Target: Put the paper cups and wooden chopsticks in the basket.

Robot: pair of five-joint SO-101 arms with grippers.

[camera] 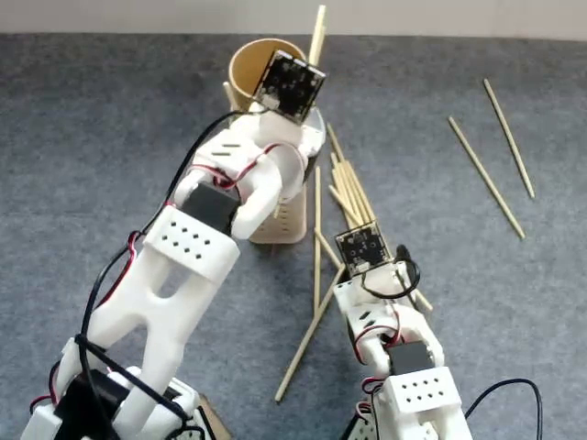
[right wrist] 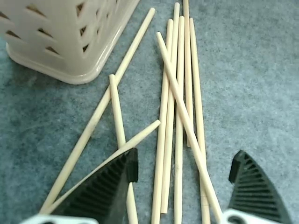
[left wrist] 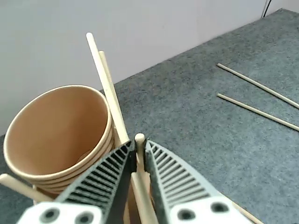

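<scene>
Paper cups (camera: 252, 69) stacked, seemingly at the far end of the basket (camera: 284, 225), with standing chopsticks (left wrist: 106, 88) beside them. Left tool (left wrist: 139, 154) clamped on one more chopstick (left wrist: 139, 138) above it. Right tool (right wrist: 187, 161) spread wide over the pile (right wrist: 180, 93) on the tabletop right of the basket; two strays (camera: 486, 174) far right also left to collect.

Stacked paper cups (left wrist: 56, 135) sit in the basket (right wrist: 60, 42), chopsticks (right wrist: 180, 107) strewn beside.

one basket (right wrist: 46, 42), one stack of paper cups (left wrist: 56, 135) showing at least three rims. two loose chopsticks (camera: 486, 179) out on their own, roughly nine more in a pile (right wrist: 179, 116), overlap makes that count unsure.
</scene>
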